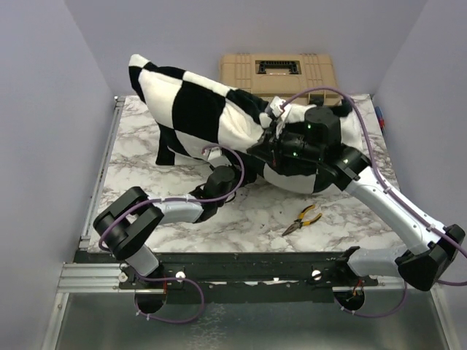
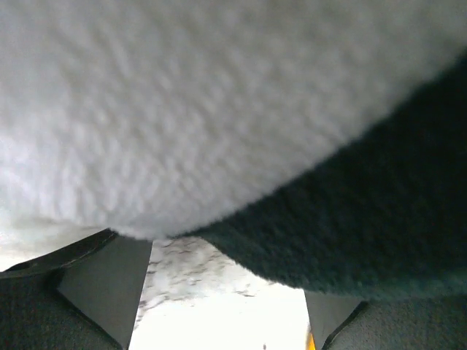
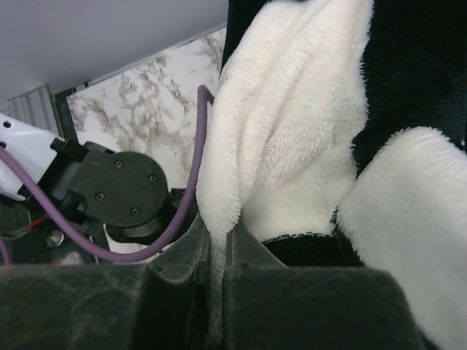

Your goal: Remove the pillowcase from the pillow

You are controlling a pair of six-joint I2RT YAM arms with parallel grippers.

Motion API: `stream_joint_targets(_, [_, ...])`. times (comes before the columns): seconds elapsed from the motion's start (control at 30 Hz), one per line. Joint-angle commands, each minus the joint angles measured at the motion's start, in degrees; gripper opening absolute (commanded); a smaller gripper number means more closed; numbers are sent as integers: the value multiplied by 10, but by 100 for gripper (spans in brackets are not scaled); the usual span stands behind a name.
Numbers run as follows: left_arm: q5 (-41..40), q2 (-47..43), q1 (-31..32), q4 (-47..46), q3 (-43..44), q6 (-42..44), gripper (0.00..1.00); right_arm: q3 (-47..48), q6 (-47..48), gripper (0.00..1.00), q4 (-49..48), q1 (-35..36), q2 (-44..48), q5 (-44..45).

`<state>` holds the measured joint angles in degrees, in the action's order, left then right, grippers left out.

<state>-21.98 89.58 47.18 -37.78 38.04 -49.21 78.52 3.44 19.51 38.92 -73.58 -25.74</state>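
Hiding the left arm's tip in the overhead view, the plush black-and-white checkered fabric pillowcase [image 1: 197,109] is held up over the grey-veined marble table [image 1: 139,146]. Left wrist: the left gripper [image 2: 219,306], jaws wide apart, sits under its blurred fur. Right wrist: the right gripper [image 3: 215,251] is clamped on a white fold.

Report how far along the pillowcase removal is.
Done: nothing stripped that shows; the checkered pillowcase covers the pillow, which no view shows bare. In hand: the right claw is shut on a fold of the pillowcase; the left claw is open beneath it. Left: pulling the whole case off.
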Motion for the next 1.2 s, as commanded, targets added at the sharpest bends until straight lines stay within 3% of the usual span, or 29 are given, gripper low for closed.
stream_joint_targets(0.0, [-46, 41, -8, -46, 4, 17, 78, -105, -87, 4, -48, 20, 30, -98])
stream_joint_targets(0.17, [-22, 78, -9, -47, -28, -21, 78, -218, -154, 2, -105, 19, 22, -120])
stream_joint_targets(0.33, [-12, 53, -9, -48, -65, -26, 78, -266, -189, 2, -127, 19, 29, -111])
stream_joint_targets(0.5, [-1, -43, -9, -37, -137, -51, 78, -263, -199, 7, -103, 20, 31, -101])
stream_joint_targets(0.6, [-5, -142, -9, 22, -175, -54, 78, -250, -203, 10, -78, 20, 31, -91])
stream_joint_targets(0.87, [-86, -454, -9, 364, -150, 12, 78, -174, -203, 41, -1, 31, 46, -94])
stream_joint_targets(1.03, [-138, -589, -9, 464, -119, 58, 78, -124, -189, 63, 19, 34, 72, -125])
stream_joint_targets(1.17, [-164, -613, -10, 504, -79, 96, 78, -68, -172, 74, 51, 34, 80, -134])
